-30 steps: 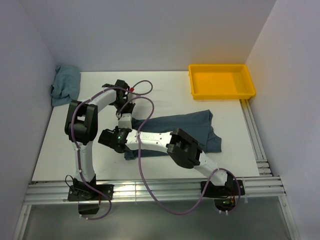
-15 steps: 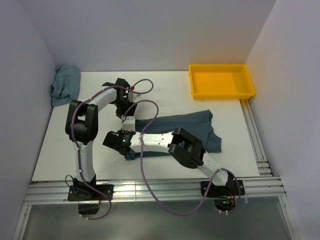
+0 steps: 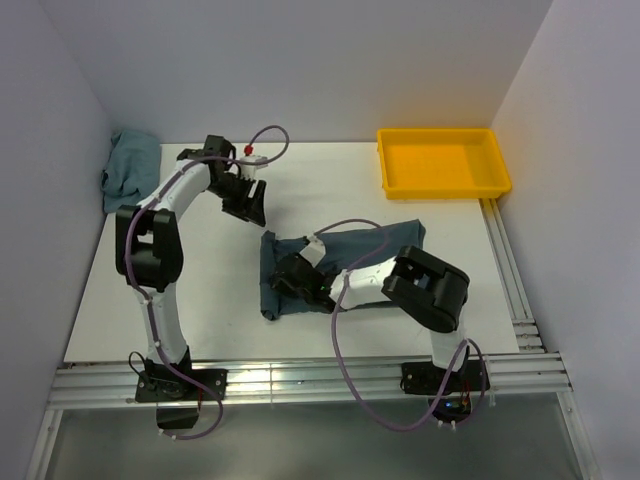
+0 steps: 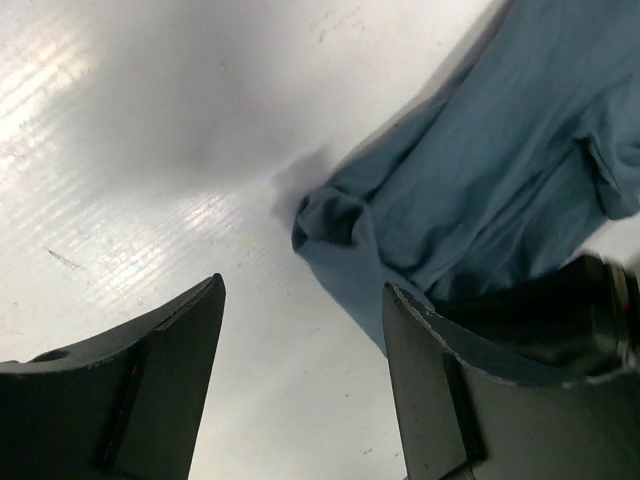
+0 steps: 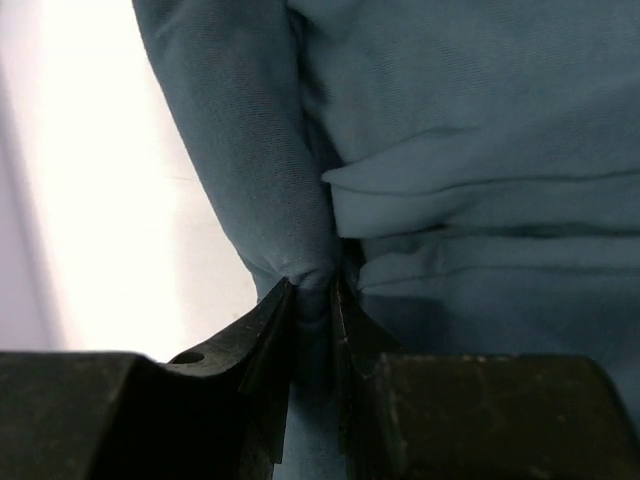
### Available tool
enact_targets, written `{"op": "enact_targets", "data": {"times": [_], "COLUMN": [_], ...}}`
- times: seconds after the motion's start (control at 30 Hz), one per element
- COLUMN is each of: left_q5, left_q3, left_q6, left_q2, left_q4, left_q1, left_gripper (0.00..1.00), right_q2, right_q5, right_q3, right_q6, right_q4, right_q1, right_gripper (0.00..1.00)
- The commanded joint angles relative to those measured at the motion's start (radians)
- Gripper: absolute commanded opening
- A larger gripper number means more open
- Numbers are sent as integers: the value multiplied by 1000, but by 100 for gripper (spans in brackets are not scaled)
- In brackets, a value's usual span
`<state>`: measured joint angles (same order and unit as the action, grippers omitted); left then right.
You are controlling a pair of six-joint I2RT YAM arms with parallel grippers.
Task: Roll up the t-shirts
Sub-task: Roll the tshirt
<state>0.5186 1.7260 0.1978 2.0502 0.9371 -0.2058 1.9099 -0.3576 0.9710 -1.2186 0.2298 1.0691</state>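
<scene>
Nearest the bases, look to the right gripper (image 3: pixel 290 275): clamped shut on a raised fold of the dark shirt (image 3: pixel 385 245), right at the cloth's left end. Seen plainly from the right wrist, with the right gripper (image 5: pixel 312 292) squeezing a ridge of blue-grey fabric and the jaws almost meeting around it. Lies bare on the white table (image 5: pixel 120 200) to the left of that ridge, and spreads away in flat layers to the right.

Moving outward, take the dark shirt as a long band laid left to right across the middle of the table (image 3: pixel 200 290), with a thick bunched edge at the left end running near to far. Judged from this, calls for rolling along the long axis, from that left edge toward the right.

Farther back, find the left gripper (image 3: pixel 245 200): jaws spread wide, holding nothing, hanging just beyond the far corner of that left edge and apart from the cloth. From the left wrist, shows the left gripper (image 4: pixel 302 292) over bare table (image 4: pixel 120 120), with the crumpled corner of the dark shirt (image 4: pixel 500 150) ahead and to the right. Sits closer to that far corner than the other arm does, so probably needs only a short drop toward it to pin the second end of the roll.

At the back, note a lighter shirt (image 3: pixel 130 170) heaped in the far left corner and a yellow tray (image 3: pixel 443 188) far right, both well apart from the work.
</scene>
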Motion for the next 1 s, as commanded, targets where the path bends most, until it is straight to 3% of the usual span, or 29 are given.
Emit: {"op": "enact_targets", "data": {"times": [0.0,0.27,0.43,0.6,0.77,0.83,0.97], "left_q5": [147,267,245,153,-14,-58,-138], "left_q3": [-84,-261,-295,-284,-270,-269,-269], "left_q6": [67,81,22,-58,-74,-78,-77], "left_q2": [-64,-30,5,5,-19,-28,-48], "left_q4": [-17,-145,-240,-277,-245,-235,-216], "left_q1": [26,25,11,-20,-66,-84,-101], "left_gripper": [70,70,68,49,12,0,0], "right_q2": [14,74,77,54,28,28,35], "right_q5": [127,221,218,187,77,28,-73], "right_q3": [-116,-167,-183,-152,-31,44,176], "right_q6": [-54,-107,-111,-62,20,51,83], "right_q4": [222,384,396,300,25,-114,-340], "right_q1": [-58,-93,-95,-89,-52,-37,1], "right_gripper": [24,22,22,22,24,33,50]}}
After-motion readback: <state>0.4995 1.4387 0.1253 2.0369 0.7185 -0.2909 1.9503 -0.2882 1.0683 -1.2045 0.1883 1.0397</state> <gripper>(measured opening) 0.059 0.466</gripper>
